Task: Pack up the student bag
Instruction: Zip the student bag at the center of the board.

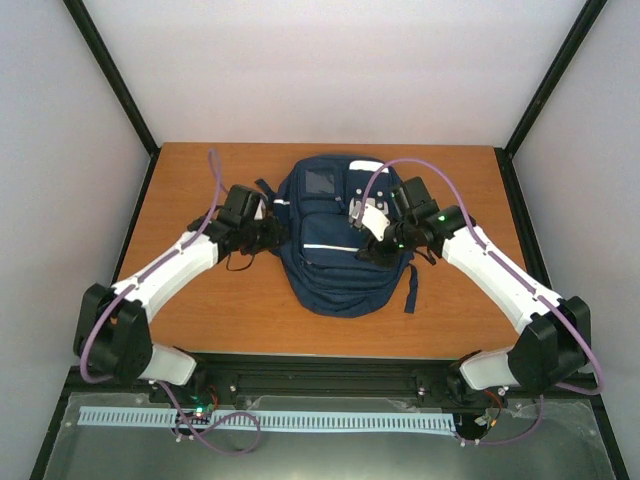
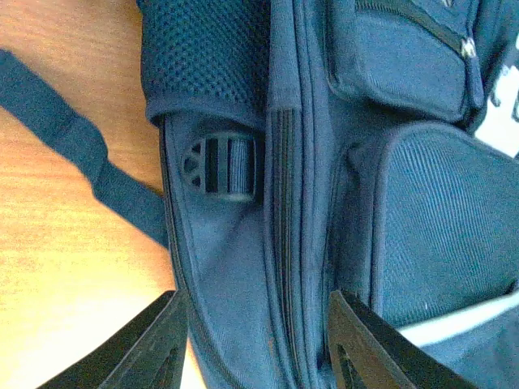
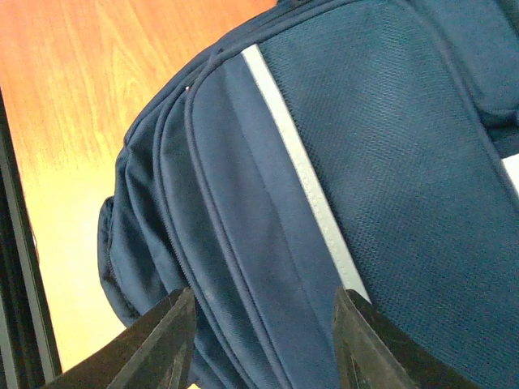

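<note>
Snagging is the main hazard here. The student bag point(image 1: 335, 272) lies flat and front-up, no compartment visibly open, with the table point(image 1: 200, 180) beneath it and bare wood showing on either side of it. The left claw point(image 2: 255, 298) sits at the bag's left flank, jaws parted and gripping nothing. It straddles the ribbed zip track point(image 2: 284, 203) just below the black strap buckle point(image 2: 223, 166) and the mesh side pocket point(image 2: 207, 57). The right claw point(image 3: 263, 293) is over the bag's front, near the middle, likewise released and empty, its jaws above the lower front seams next to the white reflective stripe point(image 3: 304, 174). No zip pull shows between either pair of jaws, so a close from here would probably pinch only soft fabric. The cloth could then bunch and slip, or the whole bag could lift or slide, since nothing pins it down. If both arms tug outward together, the bag may stretch taut and keep its zips shut. On the left, a finger drifting upward could hook the buckle or the mesh. The loose strap point(image 2: 73, 154) trailing off the bag's left side could catch the arm and drag the bag askew.
</note>
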`<state>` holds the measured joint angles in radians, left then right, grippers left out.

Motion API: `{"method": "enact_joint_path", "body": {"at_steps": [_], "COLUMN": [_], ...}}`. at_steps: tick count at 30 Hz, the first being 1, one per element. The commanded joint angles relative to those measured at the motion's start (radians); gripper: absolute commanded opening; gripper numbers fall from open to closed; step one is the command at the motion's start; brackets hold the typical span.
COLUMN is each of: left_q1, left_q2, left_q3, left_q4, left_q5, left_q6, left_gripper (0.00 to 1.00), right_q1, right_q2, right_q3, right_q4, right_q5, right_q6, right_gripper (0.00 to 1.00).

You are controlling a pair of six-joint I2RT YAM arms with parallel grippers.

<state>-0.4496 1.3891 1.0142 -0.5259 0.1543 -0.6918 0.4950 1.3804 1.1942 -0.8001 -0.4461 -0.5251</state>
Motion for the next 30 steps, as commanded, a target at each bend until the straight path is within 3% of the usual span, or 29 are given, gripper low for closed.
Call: {"method": "enact_joint_path", "body": {"at_steps": [1, 8, 14, 18, 21, 30], "left_q1": [0.026, 0.034, 0.034, 0.034, 0.032, 0.01], "left_q2": [0.107, 0.275, 0.36, 0.312, 0.286, 0.086], "left_q3": [0.122, 0.239, 0.249, 0.177, 0.139, -0.009], "left_q4": [0.013, 0.006, 0.015, 0.078, 0.094, 0.192], "left_q5": [0.048, 0.069, 0.113, 0.127, 0.161, 0.211], "left_q6": [0.031, 0.039, 0.017, -0.015, -0.03, -0.128], "left_gripper": [0.49, 0.4, 0.27, 0.18, 0.03, 0.01], "right_q1": [0.029, 0.054, 0.084, 0.096, 0.111, 0.303], "right_q2": [-0.036, -0.042, -0.038, -0.029, -0.01, 0.054], "right_q3": [-0.029, -0.036, -0.033, -0.034, -0.024, 0.086], "right_q4": [-0.002, -0.005, -0.007, -0.005, -0.003, -0.055], "right_q5": [-0.007, -0.007, 0.016, 0.017, 0.032, 0.188], "right_q6": [-0.031, -0.037, -0.052, -0.054, -0.057, -0.168], "right_gripper": [0.47, 0.47, 0.46, 0.46, 0.46, 0.43]}}
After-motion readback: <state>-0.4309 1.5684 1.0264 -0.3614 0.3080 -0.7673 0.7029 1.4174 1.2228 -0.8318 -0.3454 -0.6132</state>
